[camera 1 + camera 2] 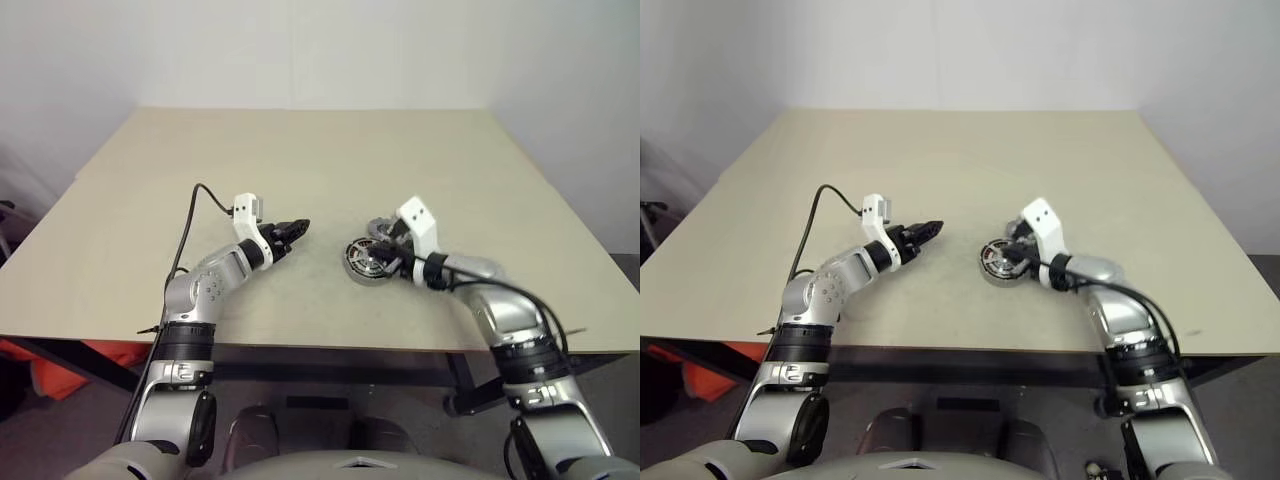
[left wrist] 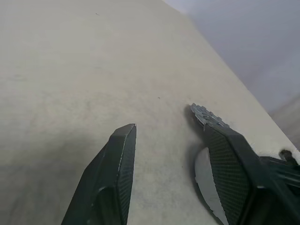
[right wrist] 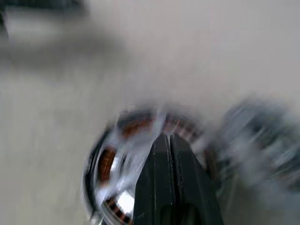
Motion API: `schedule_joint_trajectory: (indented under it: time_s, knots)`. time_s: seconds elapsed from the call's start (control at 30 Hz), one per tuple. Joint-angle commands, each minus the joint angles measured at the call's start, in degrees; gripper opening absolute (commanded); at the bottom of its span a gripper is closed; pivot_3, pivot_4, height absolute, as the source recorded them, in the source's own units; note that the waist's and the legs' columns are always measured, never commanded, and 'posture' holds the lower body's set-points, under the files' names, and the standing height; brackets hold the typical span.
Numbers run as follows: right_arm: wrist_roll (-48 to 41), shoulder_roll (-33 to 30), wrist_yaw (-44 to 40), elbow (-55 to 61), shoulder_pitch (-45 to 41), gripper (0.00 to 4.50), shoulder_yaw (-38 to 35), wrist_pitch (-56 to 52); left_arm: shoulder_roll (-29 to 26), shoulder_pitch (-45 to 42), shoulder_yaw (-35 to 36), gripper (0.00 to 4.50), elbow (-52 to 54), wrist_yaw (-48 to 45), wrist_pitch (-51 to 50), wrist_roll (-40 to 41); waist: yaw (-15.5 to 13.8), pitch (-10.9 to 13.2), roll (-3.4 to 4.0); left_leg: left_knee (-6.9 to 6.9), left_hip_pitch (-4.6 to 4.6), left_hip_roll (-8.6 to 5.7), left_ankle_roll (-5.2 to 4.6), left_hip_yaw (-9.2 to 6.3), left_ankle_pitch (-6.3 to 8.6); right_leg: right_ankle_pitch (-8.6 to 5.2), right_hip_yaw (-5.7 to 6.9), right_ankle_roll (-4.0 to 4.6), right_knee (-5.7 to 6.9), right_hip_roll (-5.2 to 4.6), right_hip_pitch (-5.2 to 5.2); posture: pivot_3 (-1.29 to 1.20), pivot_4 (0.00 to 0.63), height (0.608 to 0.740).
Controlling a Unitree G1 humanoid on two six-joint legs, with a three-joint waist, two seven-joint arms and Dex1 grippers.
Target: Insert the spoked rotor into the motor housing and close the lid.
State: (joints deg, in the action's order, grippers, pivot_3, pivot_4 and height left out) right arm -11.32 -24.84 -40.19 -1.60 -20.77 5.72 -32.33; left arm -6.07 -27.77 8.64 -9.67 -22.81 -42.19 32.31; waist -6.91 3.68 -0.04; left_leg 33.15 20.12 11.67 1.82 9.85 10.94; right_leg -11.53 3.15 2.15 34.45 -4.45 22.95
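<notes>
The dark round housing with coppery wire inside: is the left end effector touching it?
Apart. Left eye view shows bare beige table between the left end effector and the housing.

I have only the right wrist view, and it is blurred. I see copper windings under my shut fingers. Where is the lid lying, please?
Observer: The lid lies flat on the table, close behind the motor housing, on its far side from the robot.
Operator: Thank you. Does the left gripper hold something?
Observer: No. The left gripper is open and empty. It hangs to the left of the housing, apart from it, and points toward it.
</notes>
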Motion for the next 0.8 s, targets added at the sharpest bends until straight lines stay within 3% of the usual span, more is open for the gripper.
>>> schedule_joint_trajectory:
  time_s: [0.03,0.47,0.8]
  knots:
    - [0.0,-0.2,-0.4,-0.2,0.4,0.0,0.6,-0.4,0.0,-0.6,0.5,2.43,2.9,0.3,1.4,0.3,0.0,0.0,-0.02,0.0,-0.03,0.02,0.0,0.0,0.0,0.0,0.0,0.0,0.0,0.01,-0.02,0.0,0.0,0.74]
    - [-1.1,-1.6,-0.6,-0.3,-6.2,0.0,-3.3,1.1,0.3,0.0,-1.2,2.43,1.4,0.2,2.0,-1.5,0.0,0.0,-0.02,0.0,0.01,0.04,0.04,0.0,-0.03,0.0,0.0,0.0,0.06,0.04,0.07,0.0,0.0,0.74]
    - [2.9,-0.6,-0.4,-10.7,-2.7,0.0,0.1,6.6,-0.4,0.5,-1.1,2.43,1.5,0.4,2.2,-2.1,0.1,0.0,-0.02,0.0,-0.05,0.04,0.03,0.01,-0.02,0.04,-0.01,0.08,0.05,0.03,0.0,0.0,0.0,0.74]
